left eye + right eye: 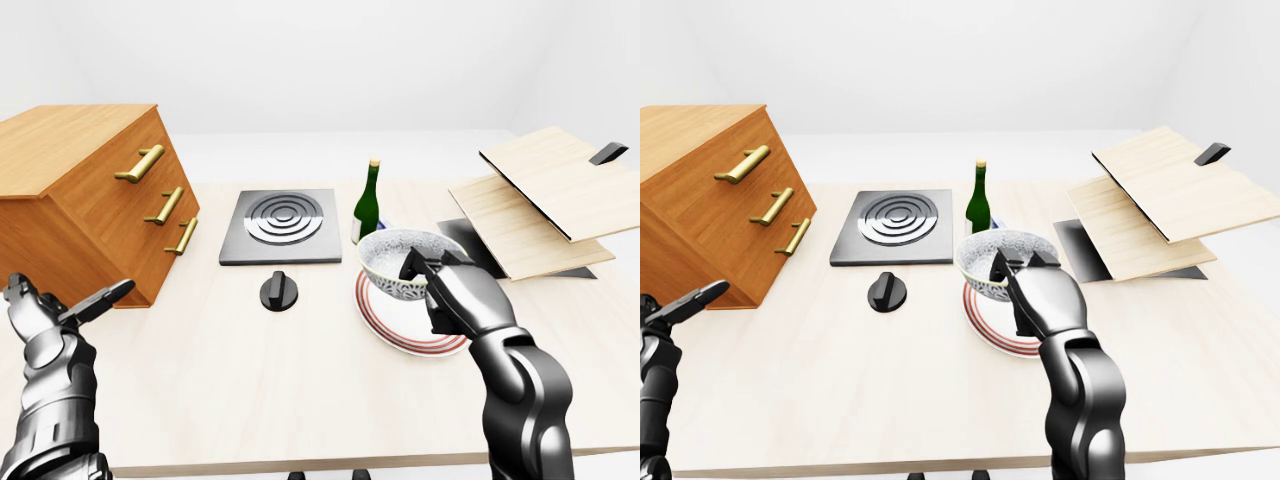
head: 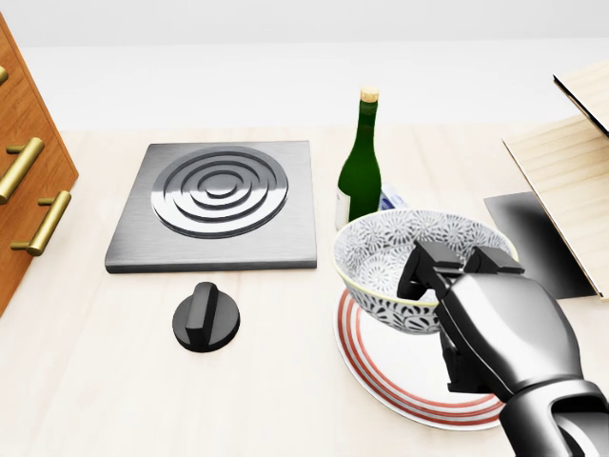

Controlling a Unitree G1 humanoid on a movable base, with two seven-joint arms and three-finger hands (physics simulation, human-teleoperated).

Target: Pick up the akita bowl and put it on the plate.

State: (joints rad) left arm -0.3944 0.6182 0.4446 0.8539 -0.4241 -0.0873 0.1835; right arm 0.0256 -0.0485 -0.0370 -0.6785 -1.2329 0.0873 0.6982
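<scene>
Head view: right hand (image 2: pixel 504 324) grips akita bowl's (image 2: pixel 381 255) rim over plate (image 2: pixel 385 379).

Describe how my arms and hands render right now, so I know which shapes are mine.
The left arm and right arm are glossy dark grey metal, built of rounded, jointed segments. The right hand has a bulky, smooth silver-grey shell with blocky black fingers. The left hand is darker and slimmer, with thin dark fingers. No cables, markings or sleeves show.

Brushed-metal hob (image 2: pixel 214 205), glossy glass bottle (image 2: pixel 362 167), seemingly glazed bowl (image 2: pixel 381 257)
</scene>
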